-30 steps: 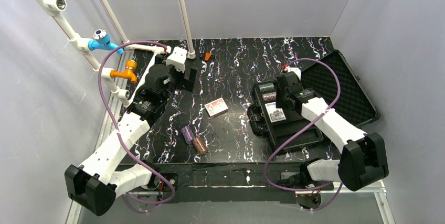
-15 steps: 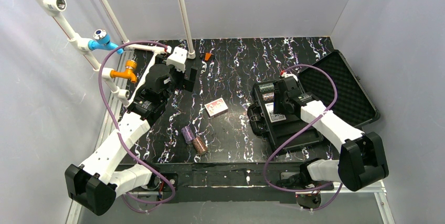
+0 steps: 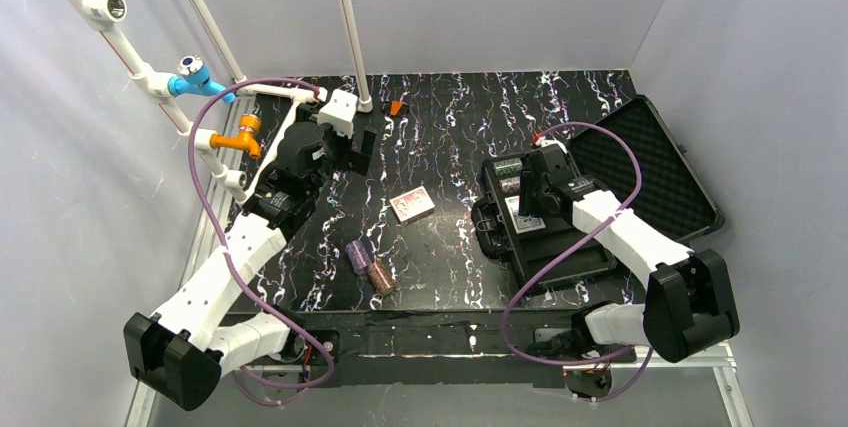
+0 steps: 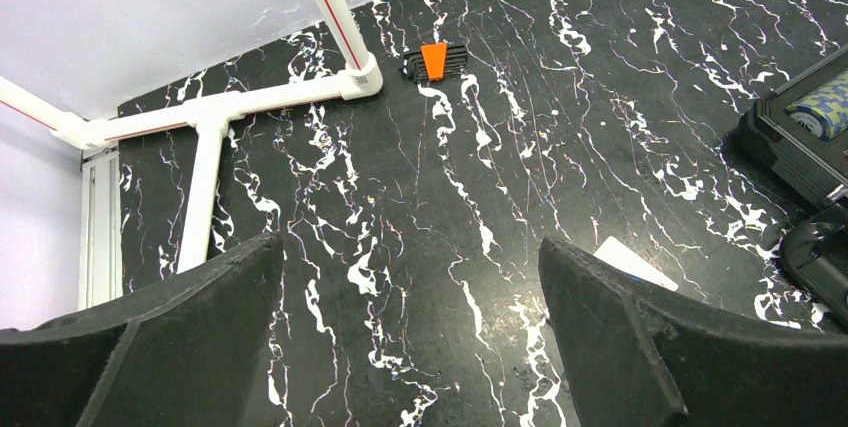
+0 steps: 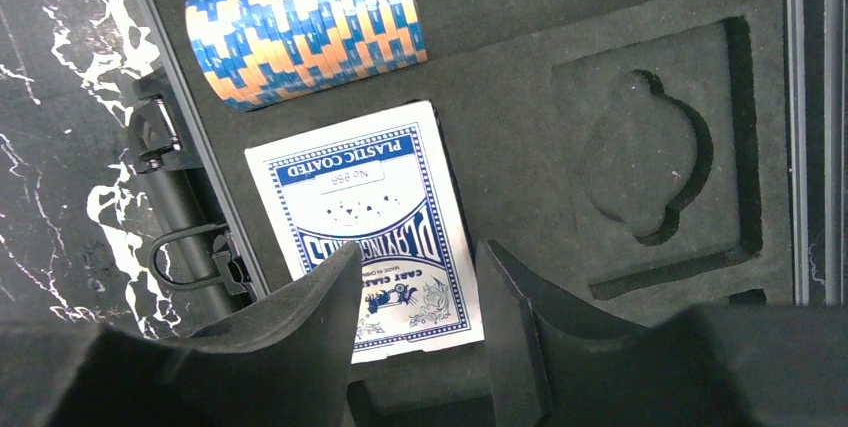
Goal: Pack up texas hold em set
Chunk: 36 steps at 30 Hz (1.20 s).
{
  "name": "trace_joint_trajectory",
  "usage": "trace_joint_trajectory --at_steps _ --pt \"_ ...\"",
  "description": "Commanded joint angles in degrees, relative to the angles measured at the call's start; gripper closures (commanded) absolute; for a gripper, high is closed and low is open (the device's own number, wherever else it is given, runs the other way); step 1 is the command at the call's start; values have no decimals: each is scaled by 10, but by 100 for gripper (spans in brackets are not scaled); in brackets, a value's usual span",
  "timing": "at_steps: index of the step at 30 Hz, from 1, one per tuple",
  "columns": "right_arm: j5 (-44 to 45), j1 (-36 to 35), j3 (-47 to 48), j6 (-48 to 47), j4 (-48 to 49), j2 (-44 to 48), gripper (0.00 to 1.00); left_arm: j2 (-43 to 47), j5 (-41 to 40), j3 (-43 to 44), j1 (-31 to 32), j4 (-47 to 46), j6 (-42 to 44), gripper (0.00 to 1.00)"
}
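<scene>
The right end effector (image 5: pixel 420 267) has slid nearer over the open case (image 3: pixel 650 172) at the table's (image 3: pixel 450 127) right edge. Its fingers, partly spread, hover over the blue-white deck (image 5: pixel 365 197), which is seated in the foam. Beyond it lies a blue-orange chip stack (image 5: pixel 305 22). The left end effector (image 4: pixel 410 257), spread wide, hangs far left.

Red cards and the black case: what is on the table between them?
Nothing. The top view shows only bare marbled table between the red card deck and the black case.
</scene>
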State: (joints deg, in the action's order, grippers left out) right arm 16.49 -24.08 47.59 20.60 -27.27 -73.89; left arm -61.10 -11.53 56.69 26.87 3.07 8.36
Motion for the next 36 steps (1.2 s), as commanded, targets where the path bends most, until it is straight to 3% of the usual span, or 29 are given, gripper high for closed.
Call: trace_joint_trajectory --at_steps 1,11,21,36 --pt "-13 -2 43 -15 -21 3 45 1 -4 -2 3 -2 5 1" --pt "-57 -16 63 -13 -36 8 48 13 -4 -4 5 -3 2 1" --pt "-59 -20 1 -4 -2 -7 55 22 -18 -1 6 2 13 1" --pt "-73 -20 -12 4 16 -14 55 12 -18 5 6 8 16 1"
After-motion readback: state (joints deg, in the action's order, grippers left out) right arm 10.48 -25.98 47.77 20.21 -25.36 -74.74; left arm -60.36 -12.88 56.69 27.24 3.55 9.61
